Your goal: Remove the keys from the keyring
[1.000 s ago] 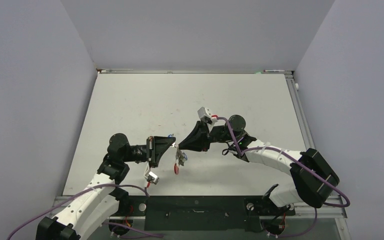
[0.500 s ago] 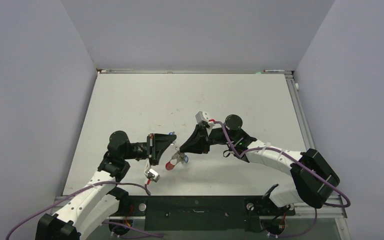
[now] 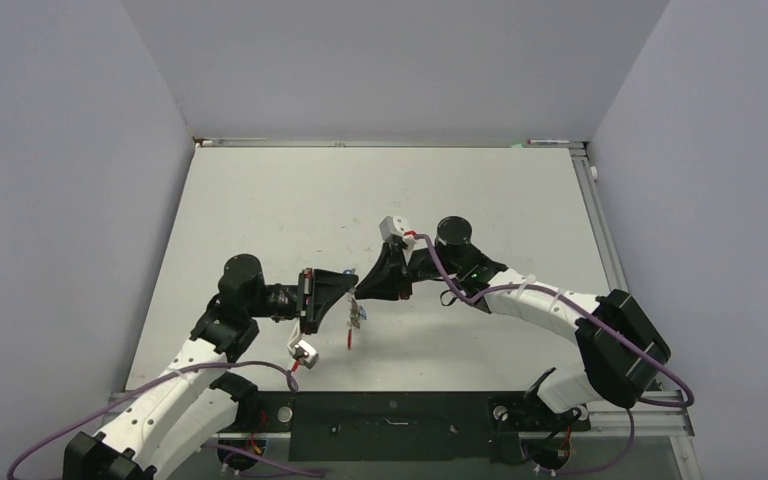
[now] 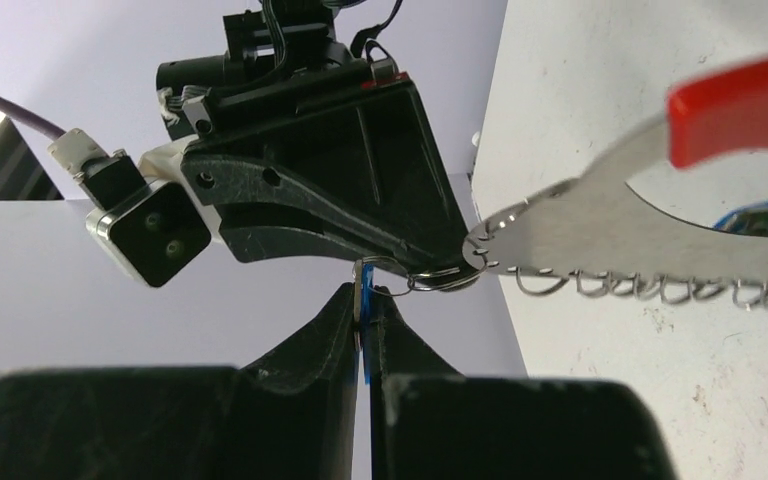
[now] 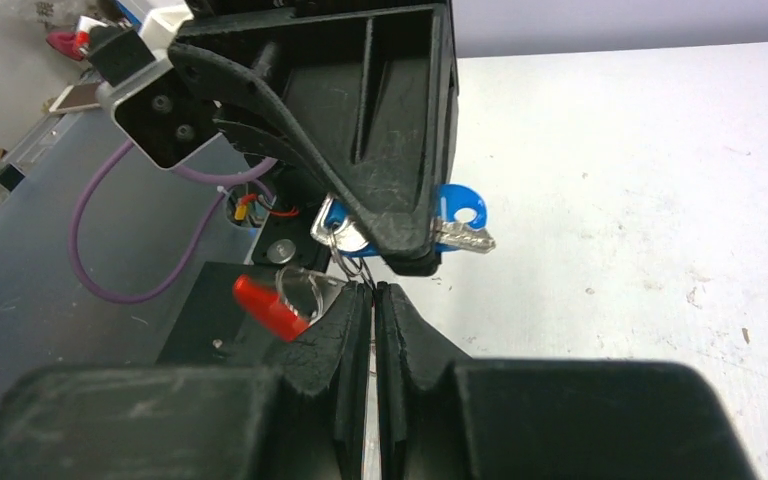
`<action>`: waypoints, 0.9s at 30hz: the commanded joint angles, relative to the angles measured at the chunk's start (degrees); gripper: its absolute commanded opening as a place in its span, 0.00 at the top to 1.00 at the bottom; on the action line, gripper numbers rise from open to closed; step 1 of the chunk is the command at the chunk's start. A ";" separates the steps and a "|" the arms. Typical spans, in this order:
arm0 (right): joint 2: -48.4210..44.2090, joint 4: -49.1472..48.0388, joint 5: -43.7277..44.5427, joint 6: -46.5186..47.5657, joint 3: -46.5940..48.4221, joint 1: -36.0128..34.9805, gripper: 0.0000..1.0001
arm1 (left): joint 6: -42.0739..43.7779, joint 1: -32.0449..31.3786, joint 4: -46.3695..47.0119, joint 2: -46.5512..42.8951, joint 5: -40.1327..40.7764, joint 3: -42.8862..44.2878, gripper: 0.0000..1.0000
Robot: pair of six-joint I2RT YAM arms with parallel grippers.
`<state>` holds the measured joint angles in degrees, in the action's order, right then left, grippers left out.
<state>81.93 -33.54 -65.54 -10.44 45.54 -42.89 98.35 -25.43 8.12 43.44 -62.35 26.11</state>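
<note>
White table (image 3: 260, 200), walled in pale grey on three sides. My left gripper (image 3: 348, 295) and right gripper (image 3: 364, 290) meet tip to tip over its near middle, with purple cables (image 3: 520, 292) trailing along both arms. Seen from my right wrist, the black body of the left gripper stands in front of the bunch and hides most of the keys (image 3: 357, 318), which hang between and just below the two tips. Left fingers: together, clamped on the blue-tagged key (image 5: 457, 208), its tag showing edge-on between the pads. The keyring (image 4: 580, 225), a silvery-grey toothed band with a bright red part, hangs just beside those tips. Right fingers: together. A thin wire loop (image 5: 348, 262) runs into their seam, but I cannot tell whether it is pinched.
</note>
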 commanded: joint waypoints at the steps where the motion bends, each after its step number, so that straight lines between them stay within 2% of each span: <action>1: 0.92 2.30 -1.20 4.94 3.86 -0.46 0.94 | 0.97 -1.29 -4.80 0.68 1.14 4.14 1.00; 4: 0.50 3.46 -1.13 5.76 4.03 0.41 0.85 | -0.51 -1.29 -6.08 1.06 3.36 5.34 1.00; 7: 0.01 5.00 -0.39 6.26 4.07 1.80 0.59 | -2.31 -1.20 -6.63 1.57 5.58 6.32 1.00; 12: -1.17 8.22 0.66 7.18 4.78 5.50 0.35 | -2.00 -1.20 -11.90 3.33 9.48 8.53 1.00; 15: -1.45 11.25 1.57 7.19 5.56 8.37 0.26 | -1.67 -1.20 -14.22 4.66 11.85 9.77 1.00; 19: -1.05 19.20 2.54 8.40 8.84 12.91 0.20 | -3.10 -1.29 -17.63 7.05 15.16 12.18 1.00; 27: 2.44 44.61 6.91 20.52 19.50 18.79 0.12 | -6.36 -2.37 -23.80 12.24 22.06 18.21 1.00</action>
<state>82.76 -2.90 -60.95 2.83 58.81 -26.61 94.52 -26.81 -12.27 54.00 -43.86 39.05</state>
